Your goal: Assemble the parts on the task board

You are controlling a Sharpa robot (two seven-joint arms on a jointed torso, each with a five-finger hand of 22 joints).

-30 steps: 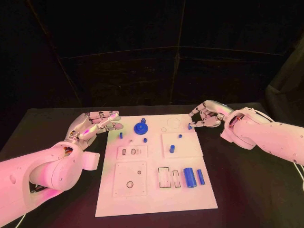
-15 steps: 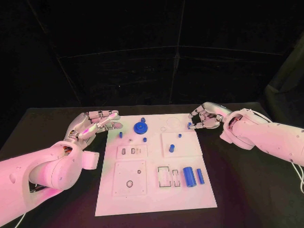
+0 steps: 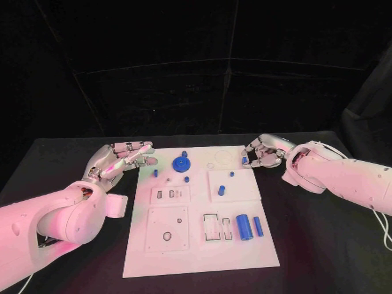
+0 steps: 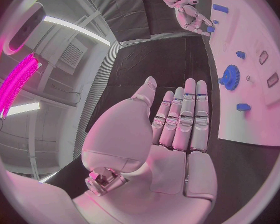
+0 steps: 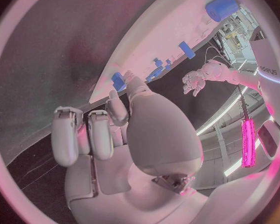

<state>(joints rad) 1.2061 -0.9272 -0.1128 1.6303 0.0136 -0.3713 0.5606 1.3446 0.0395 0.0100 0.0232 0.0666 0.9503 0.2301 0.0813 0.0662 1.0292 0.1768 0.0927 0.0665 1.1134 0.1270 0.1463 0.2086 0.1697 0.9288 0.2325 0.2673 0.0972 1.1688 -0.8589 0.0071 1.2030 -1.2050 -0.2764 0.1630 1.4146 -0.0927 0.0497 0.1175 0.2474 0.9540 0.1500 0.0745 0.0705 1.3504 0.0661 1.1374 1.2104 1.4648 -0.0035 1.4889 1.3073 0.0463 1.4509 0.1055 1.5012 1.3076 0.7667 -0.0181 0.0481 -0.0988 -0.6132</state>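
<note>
The white task board (image 3: 200, 245) lies in the middle of the black worktop (image 3: 320, 233), between the two arms.

The right hand (image 3: 261, 153) sits at the board's far right corner, its fingers curled inward. A small blue part (image 3: 245, 160) lies right at its fingertips on the board's edge; in the right wrist view this part (image 5: 118, 80) shows just past the thumb and one finger, which seem to pinch it, though the contact itself is partly hidden.

The left hand (image 3: 121, 160) hovers just beside the board's far left edge, off the board. In the left wrist view its fingers (image 4: 190, 114) lie straight and side by side with the palm bare, holding nothing. The nearest parts to it are a small blue peg (image 3: 155, 173) near the left edge and the blue gear (image 3: 182, 164), which stands on the far part of the board, a little toward the middle from this hand.

Other blue parts lie further in: a small piece (image 3: 186, 179) below the gear, a short peg (image 3: 221, 191) on the raised square plate at the right, and a thick blue cylinder (image 3: 243, 226) with a thinner blue bar (image 3: 258, 226) just beside it, both on the near right part of the board, well apart from either hand.
</note>
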